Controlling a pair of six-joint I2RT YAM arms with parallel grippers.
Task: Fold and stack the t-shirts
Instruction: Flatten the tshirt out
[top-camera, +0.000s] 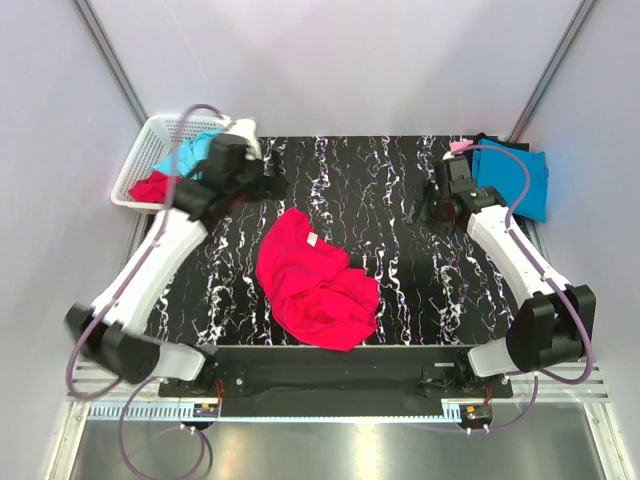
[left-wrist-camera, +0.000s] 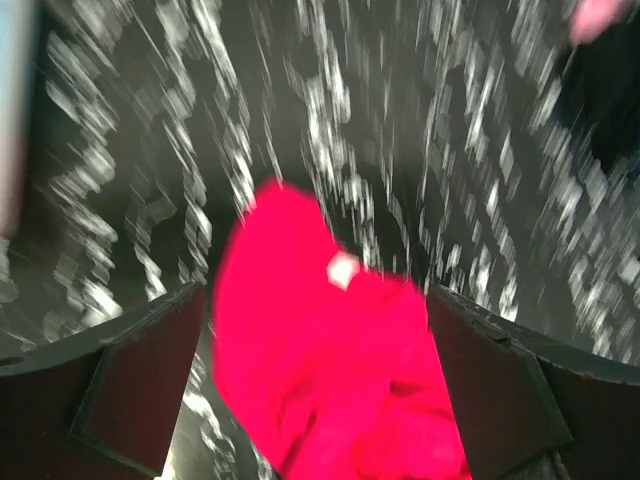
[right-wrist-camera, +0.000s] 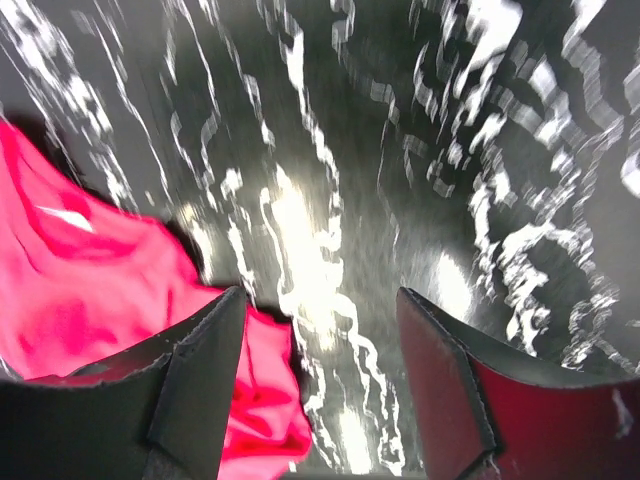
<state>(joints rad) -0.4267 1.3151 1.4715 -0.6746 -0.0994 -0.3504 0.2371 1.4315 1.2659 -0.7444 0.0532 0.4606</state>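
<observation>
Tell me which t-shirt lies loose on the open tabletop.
The crimson t-shirt, crumpled alone in the centre. The rest sit in the white basket at far left or in the turquoise-topped pile at far right.

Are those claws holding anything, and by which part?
Nothing. The left gripper and right gripper are open, empty; the red t-shirt lies loose on the table.

A black, white-veined table (top-camera: 390, 190) stands enclosed by plain pale walls (top-camera: 340, 60), its surface catching glare.
</observation>
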